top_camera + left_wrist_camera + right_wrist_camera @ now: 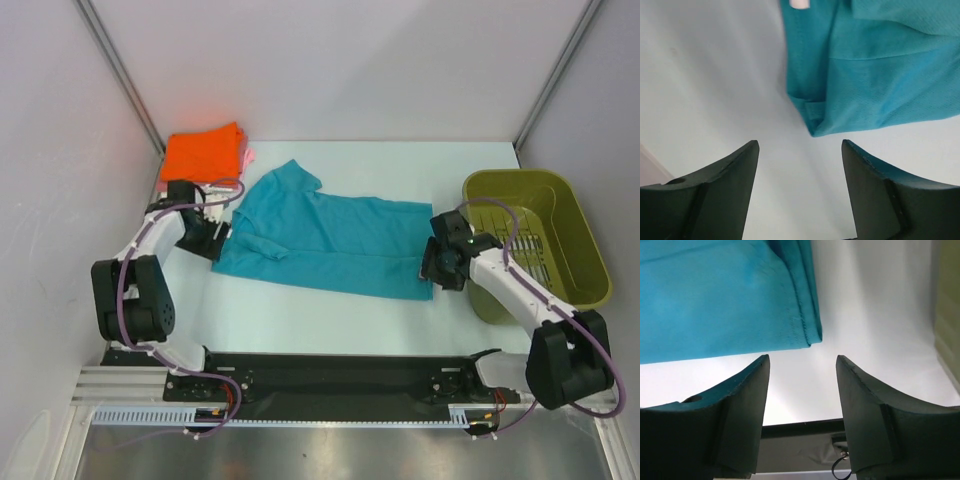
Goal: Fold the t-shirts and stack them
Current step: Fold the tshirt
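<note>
Left gripper (214, 236): jaws apart, empty, at the left end of the teal t-shirt (330, 240) | Right gripper (433, 262): jaws apart, empty, at its right end | Teal t-shirt: flat across mid table (330, 315) | Far left corner: folded orange t-shirt (203, 150), pink t-shirt (248, 157) edge showing beside it

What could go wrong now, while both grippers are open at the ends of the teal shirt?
The teal t-shirt lies folded in layers, so the left gripper or the right gripper might catch only one layer at its corner and spoil the fold. The right gripper also sits close to the green basket; a wide swing may knock it.
</note>
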Motion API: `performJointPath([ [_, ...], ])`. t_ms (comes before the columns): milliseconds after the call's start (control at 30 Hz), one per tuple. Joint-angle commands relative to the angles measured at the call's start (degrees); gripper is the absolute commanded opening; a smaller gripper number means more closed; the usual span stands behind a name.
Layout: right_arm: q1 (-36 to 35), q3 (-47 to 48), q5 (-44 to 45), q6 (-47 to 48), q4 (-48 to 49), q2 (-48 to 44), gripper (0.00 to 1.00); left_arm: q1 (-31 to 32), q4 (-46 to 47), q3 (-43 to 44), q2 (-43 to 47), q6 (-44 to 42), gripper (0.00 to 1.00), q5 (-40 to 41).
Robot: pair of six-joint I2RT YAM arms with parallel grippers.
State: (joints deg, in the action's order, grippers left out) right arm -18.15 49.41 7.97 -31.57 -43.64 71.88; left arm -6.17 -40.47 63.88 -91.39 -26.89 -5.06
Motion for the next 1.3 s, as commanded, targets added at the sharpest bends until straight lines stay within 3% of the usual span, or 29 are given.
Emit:
performJointPath([
  [0, -0.3, -1.07, -0.85, -3.14, 1.27, 3.35, 0.61, 0.46, 0.56, -1.56, -1.06, 2.9, 0.73, -3.9],
  [200, -0.22, -4.58, -1.37, -3.14, 5.66, 7.92, 0.59, 0.64, 1.36, -2.18, -5.63, 4.3, 0.72, -6.1],
  [300, -0.22, -5.81, -2.95, -2.71, 8.21, 10.11, 0.54, 0.99, 2.14, -2.35, -7.04, 5.09, 0.66, -6.89],
  [333, -0.3, -6.25, -3.57, -2.53, 8.74, 10.82, 0.47, 0.99, 2.32, -2.61, -7.22, 5.45, 0.63, -7.42],
  [367, -0.3, -6.51, -3.83, -2.53, 9.61, 11.26, 0.42, 0.99, 2.41, -2.7, -7.91, 5.54, 0.49, -7.86],
  [433, -0.22, -7.04, -4.54, -2.53, 10.41, 11.97, 0.28, 0.99, 2.59, -2.97, -8.45, 5.89, 0.33, -9.17],
  [467, -0.3, -7.57, -4.54, -2.7, 10.85, 11.97, 0.24, 0.99, 2.5, -2.97, -8.8, 5.89, 0.19, -9.7],
  [567, -0.3, -8.1, -4.37, -2.79, 10.51, 10.48, 0.05, 0.99, 1.01, -3.67, -7.93, 5.1, 0.0, -12.34],
  [633, -0.3, -8.36, -4.19, -2.62, 8.76, 8.99, 0.0, 1.08, -0.48, -5.33, -6.61, 3.7, 0.0, -13.13],
  [967, -1.8, -6.34, -3.22, -8.15, -4.08, -2.44, 0.0, 0.9, -15.33, -16.5, 11.38, -7.99, 0.0, -3.13],
  [1167, -2.06, -8.44, -0.59, -15.53, -10.41, -12.45, 0.0, 0.9, -24.74, -19.49, 17.04, -11.95, 0.02, -0.91],
  [1233, -2.15, -9.24, -0.15, -16.5, -11.03, -15.71, 0.39, 0.9, -26.5, -20.02, 17.13, -13.0, 0.27, -2.41],
  [1267, -2.15, -8.63, 0.03, -16.94, -11.38, -16.15, 0.5, 0.9, -26.5, -19.85, 17.13, -13.27, 0.49, -2.58],
])
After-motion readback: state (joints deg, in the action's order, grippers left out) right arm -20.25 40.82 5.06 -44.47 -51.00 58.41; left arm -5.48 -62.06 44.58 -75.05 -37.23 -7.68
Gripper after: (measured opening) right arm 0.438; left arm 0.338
